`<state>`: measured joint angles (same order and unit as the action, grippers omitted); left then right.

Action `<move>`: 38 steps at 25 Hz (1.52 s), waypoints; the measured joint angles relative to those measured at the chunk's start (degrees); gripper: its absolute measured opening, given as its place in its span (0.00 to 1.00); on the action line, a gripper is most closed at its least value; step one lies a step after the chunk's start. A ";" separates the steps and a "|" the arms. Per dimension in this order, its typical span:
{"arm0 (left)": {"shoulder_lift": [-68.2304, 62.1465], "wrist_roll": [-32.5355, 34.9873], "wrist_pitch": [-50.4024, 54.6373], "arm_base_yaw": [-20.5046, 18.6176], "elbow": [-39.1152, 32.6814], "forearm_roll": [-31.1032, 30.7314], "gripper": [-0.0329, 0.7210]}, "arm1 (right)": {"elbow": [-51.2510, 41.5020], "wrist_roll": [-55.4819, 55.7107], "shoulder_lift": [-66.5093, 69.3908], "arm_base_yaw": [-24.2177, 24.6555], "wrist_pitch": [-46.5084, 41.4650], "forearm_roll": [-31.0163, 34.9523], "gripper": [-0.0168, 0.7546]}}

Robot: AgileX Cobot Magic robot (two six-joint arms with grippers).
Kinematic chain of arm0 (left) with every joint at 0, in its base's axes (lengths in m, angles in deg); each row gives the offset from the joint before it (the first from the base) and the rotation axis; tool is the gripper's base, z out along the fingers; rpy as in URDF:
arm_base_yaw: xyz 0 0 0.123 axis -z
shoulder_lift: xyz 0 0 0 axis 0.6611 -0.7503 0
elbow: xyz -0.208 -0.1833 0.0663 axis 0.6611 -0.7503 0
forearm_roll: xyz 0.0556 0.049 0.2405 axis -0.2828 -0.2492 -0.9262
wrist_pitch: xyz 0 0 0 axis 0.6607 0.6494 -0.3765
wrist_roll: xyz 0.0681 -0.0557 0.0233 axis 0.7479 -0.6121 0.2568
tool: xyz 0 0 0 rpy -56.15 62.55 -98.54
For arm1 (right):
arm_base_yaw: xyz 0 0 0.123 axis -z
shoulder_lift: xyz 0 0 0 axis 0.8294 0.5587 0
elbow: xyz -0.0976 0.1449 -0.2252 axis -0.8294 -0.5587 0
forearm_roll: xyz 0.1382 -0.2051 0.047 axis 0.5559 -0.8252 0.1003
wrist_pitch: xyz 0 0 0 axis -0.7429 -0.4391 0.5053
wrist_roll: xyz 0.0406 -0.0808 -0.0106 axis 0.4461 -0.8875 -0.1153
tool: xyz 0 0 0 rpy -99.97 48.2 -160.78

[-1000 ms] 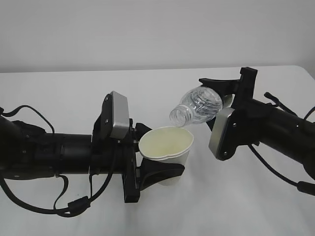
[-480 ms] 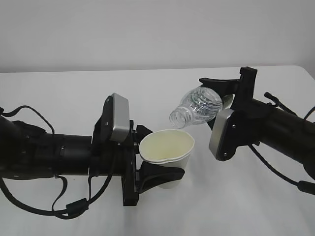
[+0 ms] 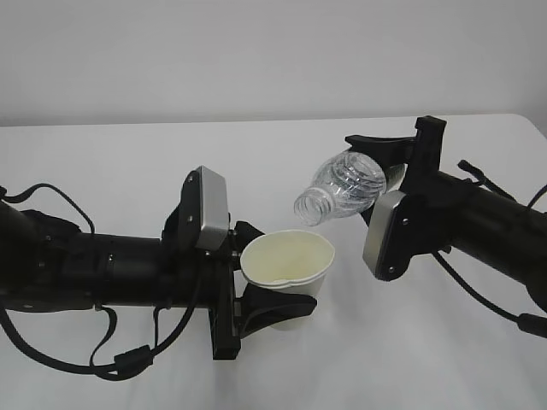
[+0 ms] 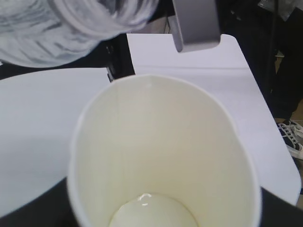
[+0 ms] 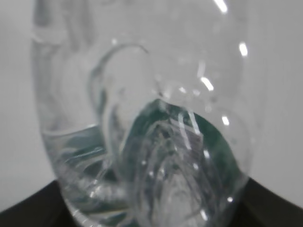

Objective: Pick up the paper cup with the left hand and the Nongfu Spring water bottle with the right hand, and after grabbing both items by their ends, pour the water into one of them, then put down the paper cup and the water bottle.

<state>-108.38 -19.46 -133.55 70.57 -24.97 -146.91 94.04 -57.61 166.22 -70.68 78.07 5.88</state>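
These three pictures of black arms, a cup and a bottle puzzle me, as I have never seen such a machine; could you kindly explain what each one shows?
It is a robot with two arms, each ending in a gripper, working over a white table. The wide picture comes from a camera in front, looking down at a slant. There the left gripper clasps a white paper cup, and the right gripper holds a clear water bottle tipped with its open neck just above the cup's rim.

The other two pictures come from cameras on the wrists. The left one looks down into the cup, with the bottle above. The right one looks at the bottle from very near, with water pooled inside. No stream is visible.
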 joint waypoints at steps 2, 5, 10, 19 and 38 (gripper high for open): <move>0.00 0.00 0.00 0.00 0.00 0.00 0.64 | 0.00 -0.05 0.00 0.00 0.00 0.00 0.63; 0.00 0.00 0.04 0.00 0.00 0.00 0.64 | 0.35 -0.56 0.00 0.00 0.00 0.00 0.63; 0.00 0.00 0.04 0.00 0.00 0.00 0.64 | 0.61 -1.73 0.00 0.00 0.00 0.00 0.63; 0.00 0.00 -0.97 0.00 0.00 0.00 0.64 | 0.82 -4.08 0.00 0.00 0.00 0.00 0.63; 0.00 0.00 -1.12 0.00 0.00 1.22 0.64 | 1.81 -6.63 0.00 0.00 0.00 0.00 0.63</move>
<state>-108.38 -19.46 -134.66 70.57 -24.97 -145.68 95.84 -64.25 166.22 -70.68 78.07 5.88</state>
